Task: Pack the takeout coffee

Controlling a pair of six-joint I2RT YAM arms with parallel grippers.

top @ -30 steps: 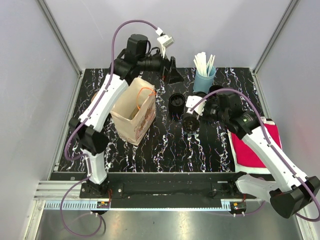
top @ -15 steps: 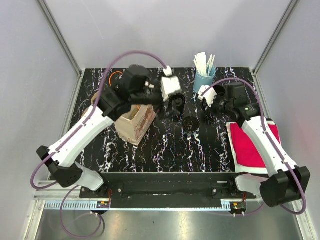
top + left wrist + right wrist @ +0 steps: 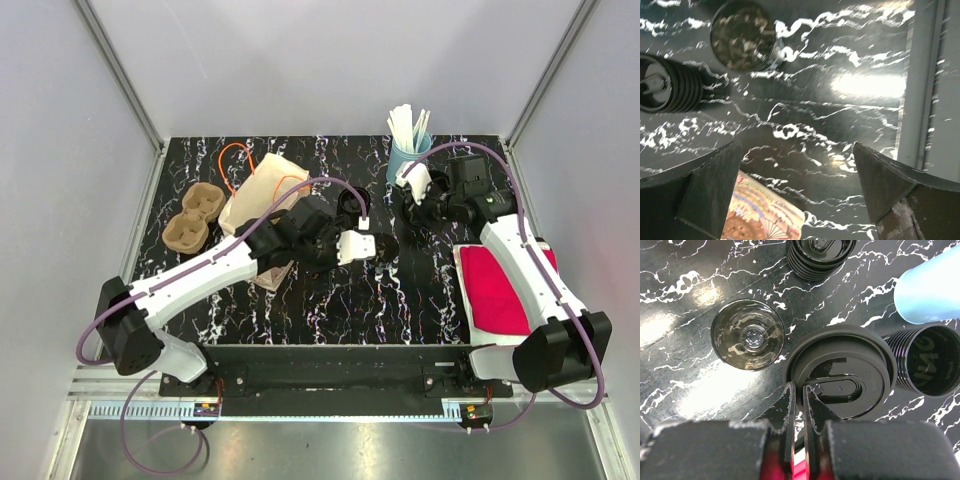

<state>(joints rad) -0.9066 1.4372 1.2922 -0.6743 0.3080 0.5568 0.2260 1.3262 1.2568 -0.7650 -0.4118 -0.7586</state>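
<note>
Black plastic coffee lid was pinched at its rim by the right hand, fingers clenched on it, toward the far right corner of the table. Just beside it stood the dark open-topped cup, uncovered. The left hand hung spread and held nothing over the table's middle, near the brown paper bag. Lidding seemed the step in hand. The next move called for centring the lid over the cup's mouth and pressing down evenly.
</note>
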